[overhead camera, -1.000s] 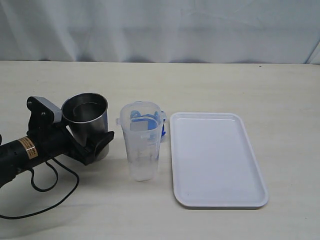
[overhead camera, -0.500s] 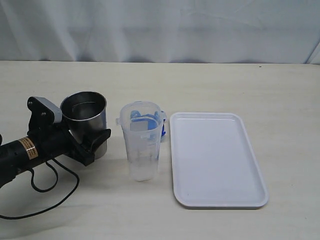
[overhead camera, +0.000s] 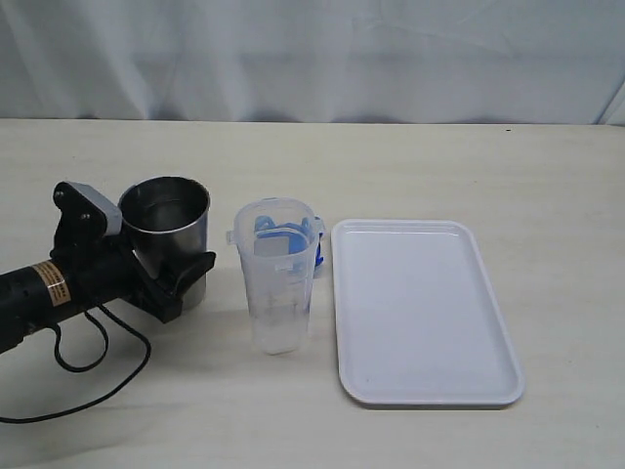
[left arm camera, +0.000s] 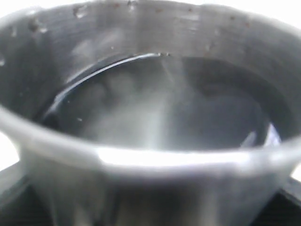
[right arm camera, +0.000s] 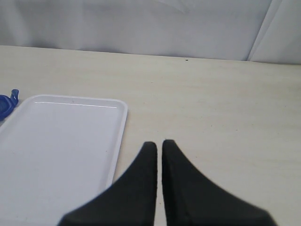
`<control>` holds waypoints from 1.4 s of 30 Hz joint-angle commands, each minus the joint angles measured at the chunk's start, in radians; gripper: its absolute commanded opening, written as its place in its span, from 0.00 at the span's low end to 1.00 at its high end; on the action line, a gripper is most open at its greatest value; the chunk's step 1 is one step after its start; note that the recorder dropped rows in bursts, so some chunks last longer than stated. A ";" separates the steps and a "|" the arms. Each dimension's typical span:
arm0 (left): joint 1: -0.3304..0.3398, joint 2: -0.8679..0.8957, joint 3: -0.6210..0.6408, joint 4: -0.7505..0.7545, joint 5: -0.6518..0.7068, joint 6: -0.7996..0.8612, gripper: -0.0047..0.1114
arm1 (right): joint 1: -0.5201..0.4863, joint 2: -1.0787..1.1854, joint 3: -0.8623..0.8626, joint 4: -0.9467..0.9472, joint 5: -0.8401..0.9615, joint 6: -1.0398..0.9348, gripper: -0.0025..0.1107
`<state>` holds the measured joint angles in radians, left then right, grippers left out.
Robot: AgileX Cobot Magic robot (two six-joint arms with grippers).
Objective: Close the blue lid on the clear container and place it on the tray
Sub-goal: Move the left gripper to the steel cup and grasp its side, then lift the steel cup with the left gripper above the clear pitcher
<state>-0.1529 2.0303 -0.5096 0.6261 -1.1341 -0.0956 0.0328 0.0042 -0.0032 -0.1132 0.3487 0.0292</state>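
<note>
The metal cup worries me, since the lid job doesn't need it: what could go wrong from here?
1. The left gripper grips the metal cup right beside the tall, narrow clear container; swinging the cup toward it could tip the container.
2. The blue lid lies behind the container, against the tray; a reach for it may bump the container or nudge the tray.

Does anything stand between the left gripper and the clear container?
Yes. The left gripper grips the metal cup, which stands between it and the clear container. The container's way to the tray looks free.
</note>
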 commanded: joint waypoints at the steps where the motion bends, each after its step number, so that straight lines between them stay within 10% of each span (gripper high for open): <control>1: 0.001 -0.075 -0.005 -0.010 -0.087 -0.035 0.04 | -0.007 -0.004 0.003 0.001 -0.003 -0.007 0.06; 42: -0.028 -0.105 -0.353 0.244 0.057 -0.257 0.04 | -0.007 -0.004 0.003 0.001 -0.003 -0.007 0.06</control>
<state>-0.1659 1.9491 -0.8446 0.8868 -1.0027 -0.3436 0.0328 0.0042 -0.0032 -0.1132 0.3487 0.0292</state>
